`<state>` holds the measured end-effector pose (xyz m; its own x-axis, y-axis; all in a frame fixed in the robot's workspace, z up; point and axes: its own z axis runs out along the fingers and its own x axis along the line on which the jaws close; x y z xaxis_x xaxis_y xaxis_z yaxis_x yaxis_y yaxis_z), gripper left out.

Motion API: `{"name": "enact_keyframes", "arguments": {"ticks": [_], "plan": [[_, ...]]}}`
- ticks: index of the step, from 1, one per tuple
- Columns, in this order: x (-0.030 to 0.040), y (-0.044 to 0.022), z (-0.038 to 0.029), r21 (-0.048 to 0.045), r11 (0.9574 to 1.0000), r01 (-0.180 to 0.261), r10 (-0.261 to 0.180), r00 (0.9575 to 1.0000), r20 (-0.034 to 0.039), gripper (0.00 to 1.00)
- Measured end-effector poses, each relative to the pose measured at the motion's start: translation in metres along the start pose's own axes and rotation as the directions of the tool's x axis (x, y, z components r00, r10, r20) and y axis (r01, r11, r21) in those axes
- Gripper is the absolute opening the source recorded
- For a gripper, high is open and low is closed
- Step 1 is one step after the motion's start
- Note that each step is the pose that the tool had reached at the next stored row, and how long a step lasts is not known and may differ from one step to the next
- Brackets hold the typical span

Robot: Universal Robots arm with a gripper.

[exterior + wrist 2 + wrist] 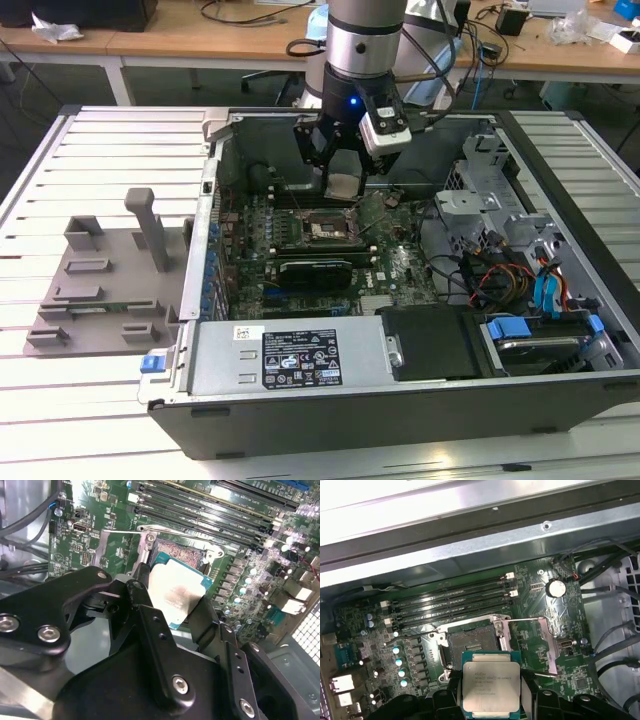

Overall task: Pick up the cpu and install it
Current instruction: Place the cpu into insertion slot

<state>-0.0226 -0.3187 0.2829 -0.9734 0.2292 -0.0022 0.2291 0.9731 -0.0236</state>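
The cpu [342, 186] is a flat silver-topped square chip with a green rim. My gripper [342, 180] is shut on it and holds it up inside the open computer case [560, 180]. In both wrist views black fingers [141, 597] [530, 700] press two opposite edges of the cpu [175, 592] [491, 687]. The open motherboard socket [470, 640] [181, 556] [325, 230] lies just below and beyond the chip, with its contacts bare. The chip hangs above the board and touches nothing else.
The socket's metal load plate [530, 635] stands flipped open beside it, and memory slots [450, 605] run along its other side. A black card [315, 270], a power supply box [290, 355] and a drive cage with cables [540, 290] crowd the case. A grey fixture [100, 280] sits at the exterior view's left.
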Motion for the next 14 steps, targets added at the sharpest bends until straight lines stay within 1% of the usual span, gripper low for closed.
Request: {"name": "enact_keyframes", "arguments": {"ticks": [6,8,12,14], "plan": [[0.0001,0.0,0.0,0.0016,0.9993,-0.037,0.037,0.9993,-0.0005,0.55],[0.0001,0.0,0.0,0.0025,0.9984,-0.057,0.057,0.9984,-0.0008,0.55],[0.0003,-0.0001,0.0001,0.0038,0.9955,-0.094,0.094,0.9955,-0.0013,0.55],[0.0003,-0.0001,0.0001,0.0044,0.9926,-0.122,0.122,0.9926,-0.0018,0.55]]}}
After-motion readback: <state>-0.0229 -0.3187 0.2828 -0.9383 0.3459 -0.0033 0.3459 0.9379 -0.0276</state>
